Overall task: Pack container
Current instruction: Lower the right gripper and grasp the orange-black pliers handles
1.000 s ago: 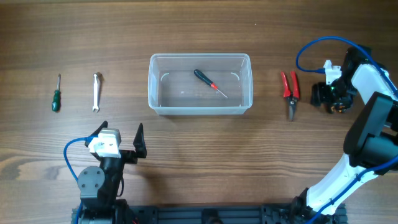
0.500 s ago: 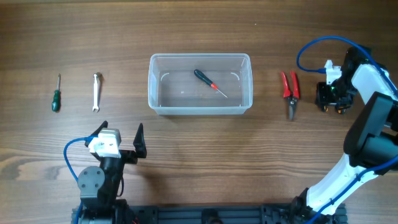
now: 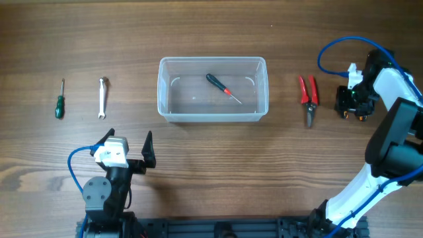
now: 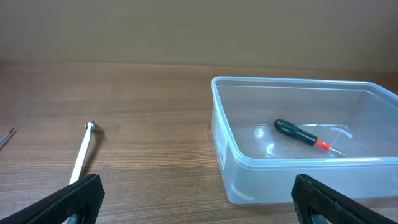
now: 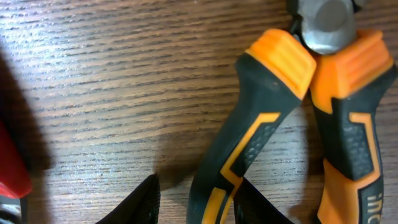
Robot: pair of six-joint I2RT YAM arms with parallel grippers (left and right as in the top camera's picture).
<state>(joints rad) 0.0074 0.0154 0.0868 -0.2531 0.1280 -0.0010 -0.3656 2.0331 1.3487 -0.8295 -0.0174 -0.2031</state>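
Note:
The container (image 3: 211, 61) is a clear plastic tub in the middle of the table; it also shows in the left wrist view (image 4: 298, 82). A black-handled screwdriver (image 3: 221, 86) with a red collar lies inside it (image 4: 298, 132). My right gripper (image 3: 350, 99) is at the far right, down over orange-and-black pliers (image 5: 273, 112). Its open fingers (image 5: 196, 202) straddle one pliers handle, with a gap showing on the left side. My left gripper (image 3: 129, 147) is open and empty near the front edge, left of the container (image 4: 199, 208).
Red-handled cutters (image 3: 308, 96) lie between the container and my right gripper; a red edge (image 5: 12, 168) shows in the right wrist view. A small wrench (image 3: 102, 98) (image 4: 82, 155) and a green screwdriver (image 3: 60, 100) lie at the left.
My right gripper has shifted slightly and settled over the orange pliers. The left arm and the other tools have not moved.

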